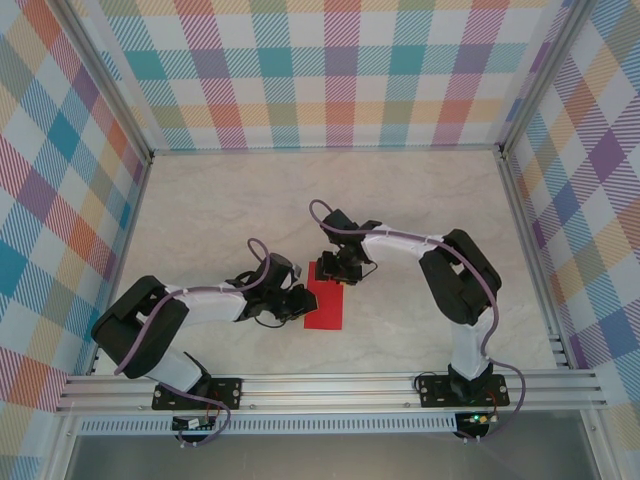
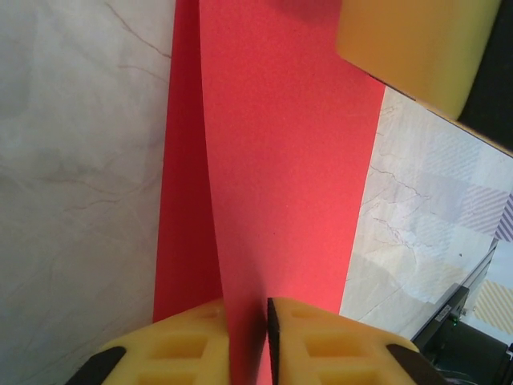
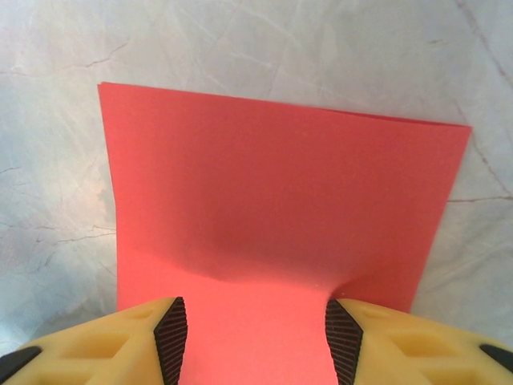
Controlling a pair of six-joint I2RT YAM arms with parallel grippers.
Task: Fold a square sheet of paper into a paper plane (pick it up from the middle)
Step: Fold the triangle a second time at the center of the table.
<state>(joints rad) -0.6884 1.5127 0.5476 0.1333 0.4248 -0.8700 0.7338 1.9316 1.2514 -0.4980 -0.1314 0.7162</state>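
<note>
The bright red paper sheet point(image 1: 325, 305) lies folded long in the middle of the pale marble counter point(image 1: 220, 210). Its long side runs 12 to 6 o'clock, and it has no pointy nose yet. The left fingers point(image 2: 184, 353) pinch its top flap at the 9 o'clock edge, and the right fingers point(image 3: 120, 353) stand wide apart over the 12 o'clock end. I think the left should lift slowly so nothing tears, with the right pressing the bottom flat.

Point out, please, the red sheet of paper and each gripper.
red sheet of paper point(image 1: 325, 310), top view, its flat near half.
left gripper point(image 2: 247, 321), left wrist view, midway between its fingertips.
right gripper point(image 3: 256, 337), right wrist view, midway between its fingertips.
</note>
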